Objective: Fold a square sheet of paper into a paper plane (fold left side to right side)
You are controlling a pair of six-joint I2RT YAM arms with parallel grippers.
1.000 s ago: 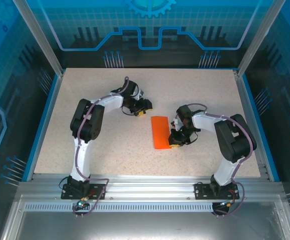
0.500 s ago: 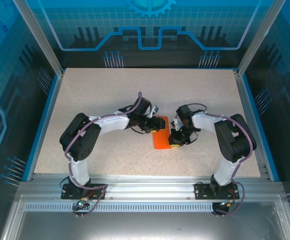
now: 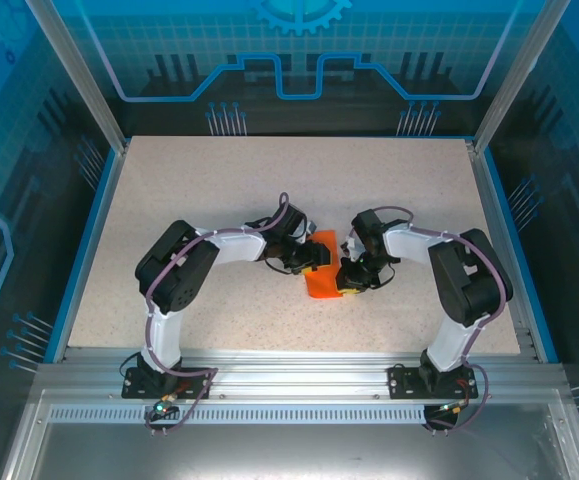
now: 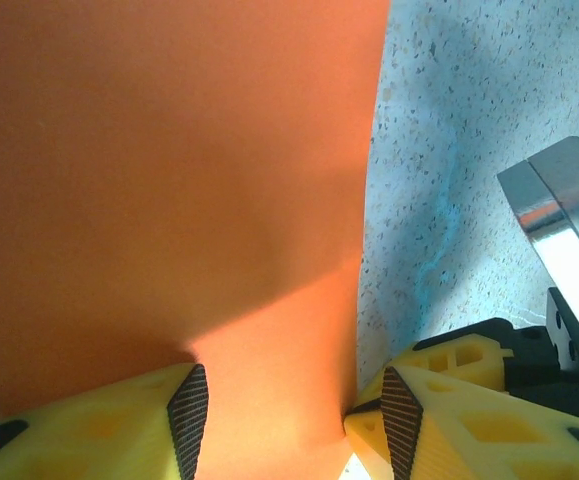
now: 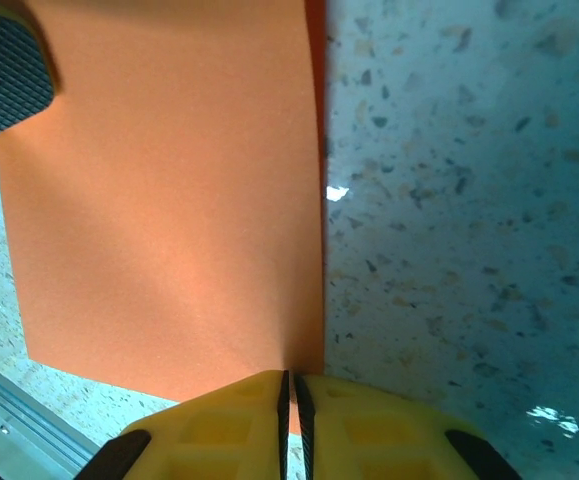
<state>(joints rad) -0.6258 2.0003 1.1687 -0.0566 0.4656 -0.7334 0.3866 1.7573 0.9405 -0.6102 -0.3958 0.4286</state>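
Square sheet of paper (image 3: 319, 284). Top external view: flat near the middle of the table (image 3: 169, 200), left gripper (image 3: 312, 258) over its far left part, right gripper (image 3: 350, 284) at its near right edge.

Left wrist view: sheet (image 4: 169, 150) beneath the left gripper (image 4: 287, 405), jaws wide apart, holding nothing.

Right wrist view: right gripper (image 5: 289, 388) clamped on the sheet's (image 5: 169, 200) right edge.

Judged step: left-to-right fold laid over, crease probably unset. Next: pressing toward the left fold, edges kept aligned.

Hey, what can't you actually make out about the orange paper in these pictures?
Top external: left gripper covers part of the orange paper's left side, so its outline is unknown.
Left wrist: paper runs off the top and left edges.
Right wrist: fingers of the right gripper hide the pinched edge; layer count unreadable.
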